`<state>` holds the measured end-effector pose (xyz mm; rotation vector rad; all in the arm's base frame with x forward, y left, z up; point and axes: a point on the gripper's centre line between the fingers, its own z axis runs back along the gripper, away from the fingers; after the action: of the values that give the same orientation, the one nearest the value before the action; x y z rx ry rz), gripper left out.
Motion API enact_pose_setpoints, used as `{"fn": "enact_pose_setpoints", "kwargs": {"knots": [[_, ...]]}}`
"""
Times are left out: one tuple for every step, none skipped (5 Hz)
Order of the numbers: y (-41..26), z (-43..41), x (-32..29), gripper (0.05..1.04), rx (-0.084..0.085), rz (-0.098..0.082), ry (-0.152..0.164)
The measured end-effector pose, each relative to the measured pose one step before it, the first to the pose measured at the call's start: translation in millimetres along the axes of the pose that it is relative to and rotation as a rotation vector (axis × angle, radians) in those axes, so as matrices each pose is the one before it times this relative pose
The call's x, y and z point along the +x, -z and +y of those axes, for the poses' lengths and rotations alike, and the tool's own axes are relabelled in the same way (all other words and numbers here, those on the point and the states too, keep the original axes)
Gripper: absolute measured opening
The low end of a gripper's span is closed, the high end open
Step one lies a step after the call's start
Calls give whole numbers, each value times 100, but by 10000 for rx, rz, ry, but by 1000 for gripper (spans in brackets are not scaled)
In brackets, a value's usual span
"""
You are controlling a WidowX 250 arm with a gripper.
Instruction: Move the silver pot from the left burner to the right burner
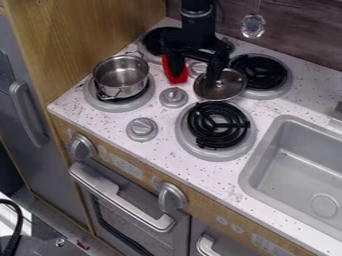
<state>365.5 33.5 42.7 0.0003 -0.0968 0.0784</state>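
Pot point(121, 76), round shiny metal, on left burner point(101, 104).

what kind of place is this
Looks like a toy kitchen, probably indoors: there's a stovetop with coil burners, a silver pot on one of them, and a grey sink set into the speckled counter.

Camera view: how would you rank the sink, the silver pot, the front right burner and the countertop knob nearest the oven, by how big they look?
1. Sink, even cut off by the picture's edge
2. Front right burner
3. Silver pot
4. Countertop knob
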Motion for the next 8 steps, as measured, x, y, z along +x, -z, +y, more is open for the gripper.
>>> {"fn": "enact_pose_setpoints", "kwargs": {"knots": [[1158, 53, -532, 999, -4, 368, -17], [-163, 2203, 1489, 999, -42, -222, -609], [-675, 3658, 1857, 999, 226, -292, -757], [315, 1475, 1822, 999, 60, -213, -250], [828, 2636, 801, 999, 33, -30, -441], [1682, 1729, -842, 999, 178, 534, -229], [1432, 486, -639, 999, 130, 254, -55], [1523, 243, -405, 999, -10, 140, -218]]}}
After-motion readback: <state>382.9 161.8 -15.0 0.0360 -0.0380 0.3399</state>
